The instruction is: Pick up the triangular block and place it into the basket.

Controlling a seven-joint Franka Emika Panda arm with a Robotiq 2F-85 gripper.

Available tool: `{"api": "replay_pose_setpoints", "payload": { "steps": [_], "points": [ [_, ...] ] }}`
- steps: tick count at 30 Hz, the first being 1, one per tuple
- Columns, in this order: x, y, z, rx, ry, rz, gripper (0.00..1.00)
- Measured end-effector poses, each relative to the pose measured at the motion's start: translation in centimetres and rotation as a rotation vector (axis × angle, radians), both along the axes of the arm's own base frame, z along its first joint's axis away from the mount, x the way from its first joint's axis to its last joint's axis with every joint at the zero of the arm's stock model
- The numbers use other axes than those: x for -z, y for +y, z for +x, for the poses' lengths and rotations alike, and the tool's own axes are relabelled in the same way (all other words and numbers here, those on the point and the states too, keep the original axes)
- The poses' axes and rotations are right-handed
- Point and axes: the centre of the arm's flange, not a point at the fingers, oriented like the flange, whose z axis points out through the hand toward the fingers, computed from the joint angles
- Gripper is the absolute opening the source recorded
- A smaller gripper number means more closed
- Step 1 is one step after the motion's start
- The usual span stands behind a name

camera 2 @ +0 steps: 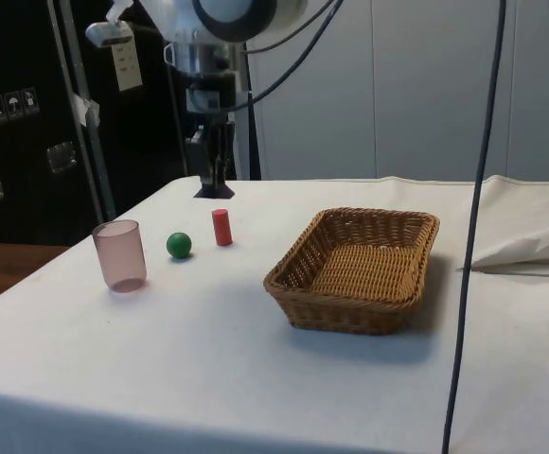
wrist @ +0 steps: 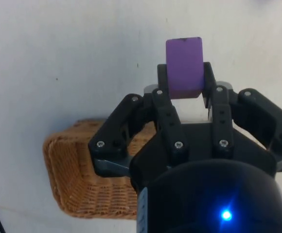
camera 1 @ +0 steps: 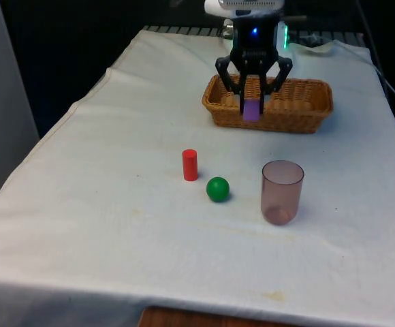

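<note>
The purple block is sitting pinched between the two black fingers of the gripper, lifted clear of the counter; from the wrist view it is hanging over bare white cloth, with the wicker basket off to one side and not underneath it. In the front view the block is overlapping the basket's near wall, but the side view is showing the gripper well apart from the basket, near the red cylinder. The risk, as I judge it, is releasing too soon: the block would be landing on the cloth outside the rim, or clipping the woven edge and tumbling off. The grip is also looking shallow, near the fingertips, so a quick swing could be shaking the block loose. The basket is holding nothing that I can see. In the front view, the translucent pinkish cup is standing upright at about 5 o'clock from the gripper, seemingly with nothing inside, and the green ball is lying just beside the red cylinder at 7 o'clock.
</note>
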Motion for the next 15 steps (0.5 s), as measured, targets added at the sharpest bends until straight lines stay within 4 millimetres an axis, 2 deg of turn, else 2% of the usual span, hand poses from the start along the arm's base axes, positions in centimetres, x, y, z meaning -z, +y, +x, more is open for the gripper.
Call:
{"api": "replay_pose_setpoints", "payload": {
  "steps": [5, 15],
  "points": [
    [-0.7, 0.0, -0.9, -0.002, -0.002, 0.002, 0.34],
    [-2.7, -0.2, -4.3, -0.014, -0.012, 0.014, 0.34]
  ]
}}
